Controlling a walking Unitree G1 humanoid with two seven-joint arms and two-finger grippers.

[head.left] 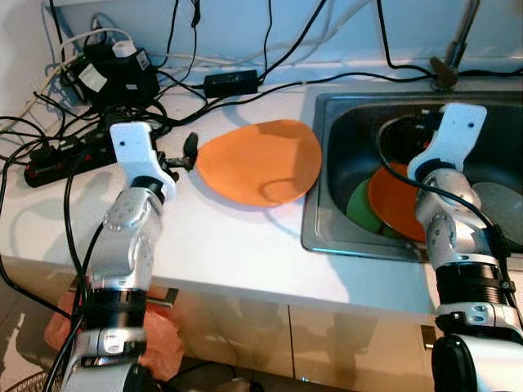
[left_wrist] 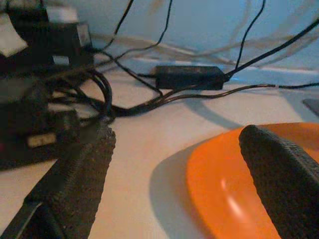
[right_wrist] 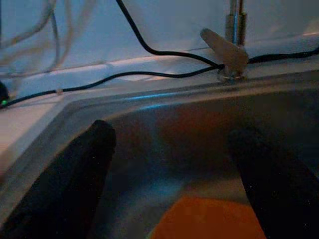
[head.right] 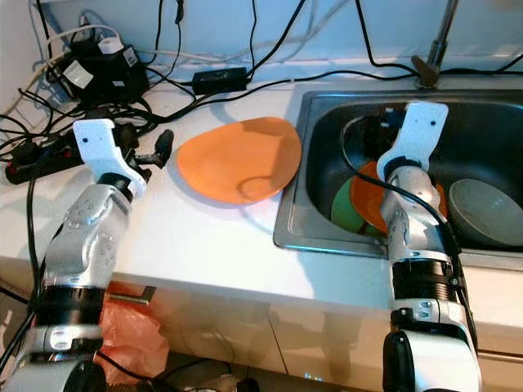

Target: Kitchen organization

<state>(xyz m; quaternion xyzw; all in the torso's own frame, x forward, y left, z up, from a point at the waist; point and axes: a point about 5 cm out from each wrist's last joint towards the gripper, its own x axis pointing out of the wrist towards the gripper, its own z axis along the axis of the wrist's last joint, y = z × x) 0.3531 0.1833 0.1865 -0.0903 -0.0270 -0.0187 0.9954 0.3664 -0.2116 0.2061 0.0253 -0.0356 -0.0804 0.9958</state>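
Observation:
An orange plate lies on the white counter, just left of the sink. My left gripper stands open at the plate's left rim; in the left wrist view one fingertip hangs over the orange plate and the other rests toward the cables. Inside the sink a second orange plate sits on a green plate. My right gripper is open, over the sink, well above that orange plate.
A grey dish lies at the sink's right. The faucet stands behind the basin. A power strip, adapters and several black cables crowd the counter's back left. An orange bag sits below the counter.

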